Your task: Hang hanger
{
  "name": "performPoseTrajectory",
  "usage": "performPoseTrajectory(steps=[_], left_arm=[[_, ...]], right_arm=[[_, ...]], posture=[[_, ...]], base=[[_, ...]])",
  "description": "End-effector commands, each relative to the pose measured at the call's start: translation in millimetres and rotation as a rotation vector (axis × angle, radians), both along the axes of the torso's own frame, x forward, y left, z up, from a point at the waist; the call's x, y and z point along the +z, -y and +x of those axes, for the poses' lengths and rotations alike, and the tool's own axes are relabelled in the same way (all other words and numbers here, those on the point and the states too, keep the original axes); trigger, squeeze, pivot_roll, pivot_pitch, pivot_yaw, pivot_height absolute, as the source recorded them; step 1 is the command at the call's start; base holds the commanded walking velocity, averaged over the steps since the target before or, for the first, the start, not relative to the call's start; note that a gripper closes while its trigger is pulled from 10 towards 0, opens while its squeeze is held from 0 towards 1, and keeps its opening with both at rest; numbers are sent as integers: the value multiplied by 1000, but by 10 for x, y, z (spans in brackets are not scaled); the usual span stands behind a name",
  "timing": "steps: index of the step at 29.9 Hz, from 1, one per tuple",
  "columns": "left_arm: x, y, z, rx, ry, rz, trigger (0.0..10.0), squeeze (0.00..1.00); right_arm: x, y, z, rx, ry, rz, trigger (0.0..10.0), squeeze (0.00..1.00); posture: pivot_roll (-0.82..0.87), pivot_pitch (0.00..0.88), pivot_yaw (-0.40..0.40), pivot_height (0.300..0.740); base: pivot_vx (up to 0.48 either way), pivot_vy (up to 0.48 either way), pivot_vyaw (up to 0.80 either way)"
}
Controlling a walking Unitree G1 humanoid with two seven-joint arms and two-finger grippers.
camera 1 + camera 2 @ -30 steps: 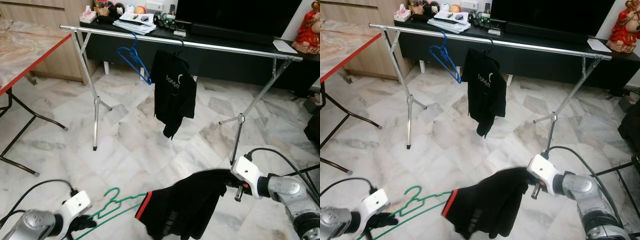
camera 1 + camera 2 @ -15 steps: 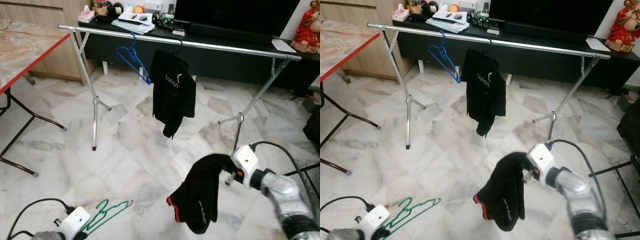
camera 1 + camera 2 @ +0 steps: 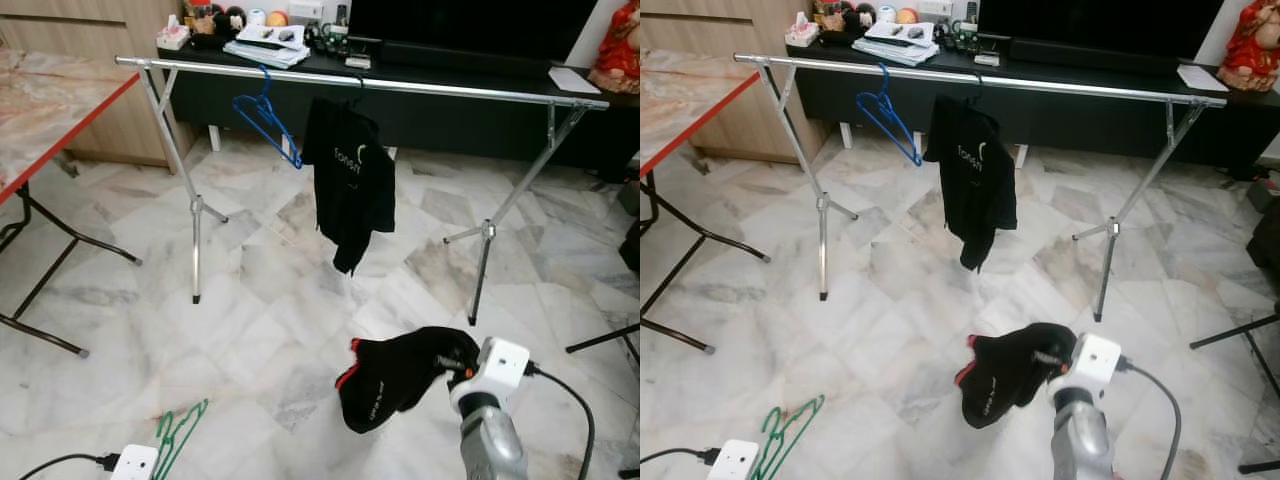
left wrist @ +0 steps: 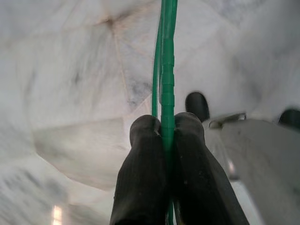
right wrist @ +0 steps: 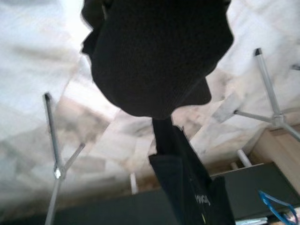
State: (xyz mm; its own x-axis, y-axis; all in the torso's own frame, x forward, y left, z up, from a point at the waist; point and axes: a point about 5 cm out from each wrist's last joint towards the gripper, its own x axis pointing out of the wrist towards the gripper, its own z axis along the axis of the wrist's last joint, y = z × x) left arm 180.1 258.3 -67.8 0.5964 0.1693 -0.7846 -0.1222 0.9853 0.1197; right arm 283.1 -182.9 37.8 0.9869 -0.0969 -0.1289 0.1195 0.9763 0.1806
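The 2 black fingers (image 4: pixel 140 168) of the left gripper (image 4: pixel 161 124) were pressed together on the wire of the green hanger (image 3: pixel 172 437), which was seen low at about 7 o'clock in the head views, just above the marble floor (image 3: pixel 260 330). The right gripper (image 3: pixel 452 365) was buried in a bunched black garment (image 3: pixel 395 375) at about 5 o'clock; that the cloth was clamped by it is judged from how the cloth hung off the wrist, since its fingers were hidden. Farther out, at 12 o'clock, the silver clothes rail (image 3: pixel 420 88) was spanned across the room, with 1 blue hanger (image 3: pixel 265 115) and 1 black shirt (image 3: pixel 350 180) already hung on it. The green hanger and the garment were held well apart, so the garment appeared just taken off the hanger, and carrying to the rail and hooking on were judged still left.
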Motion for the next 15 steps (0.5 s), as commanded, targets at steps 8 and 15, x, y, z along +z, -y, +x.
performPoseTrajectory(steps=[8, 15], left_arm=[[-122, 8, -235, 127, -53, -23, 10000, 0], [-128, 1, -251, 124, -62, -16, 10000, 0]], right_arm=[[177, 63, -27, -83, 51, -76, 10000, 0], [256, -73, -63, -46, 80, -109, 10000, 0]], posture=[[-59, 21, -13, 740], [-50, 0, -17, 740]], base=[[0, 0, 0], [0, 0, 0]])
